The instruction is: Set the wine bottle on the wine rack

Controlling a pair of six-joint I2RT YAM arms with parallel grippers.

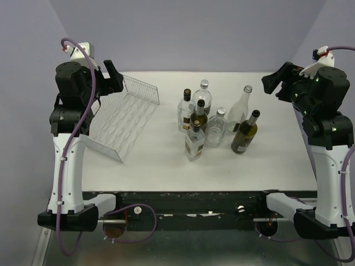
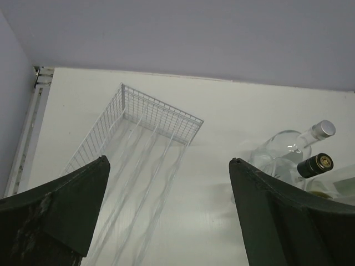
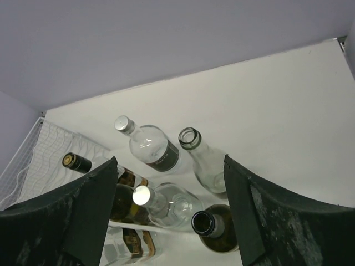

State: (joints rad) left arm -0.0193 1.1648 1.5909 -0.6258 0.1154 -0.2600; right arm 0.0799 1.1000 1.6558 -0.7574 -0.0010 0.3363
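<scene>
On the white table [image 1: 166, 166], a dark green glass wine bottle [image 1: 244, 134] stands among other bottles [image 1: 204, 97], well apart from the white wire-mesh wine rack [image 1: 125, 113]; left gripper [image 2: 167, 160] and right gripper [image 3: 170, 158] hover wide open, so pickup, likely the right's, comes first.

**Legible markings: we can read none in any view.**
In the right wrist view, the clear round bottle [image 3: 154, 152] at twelve o'clock of the cluster carries a dark label band, its print too small for us to read. In the top view, the label on the square clear bottle [image 1: 194, 145] at seven o'clock is blurred, and the dark wine bottle [image 1: 244, 136] at four o'clock shows us no readable print.
</scene>
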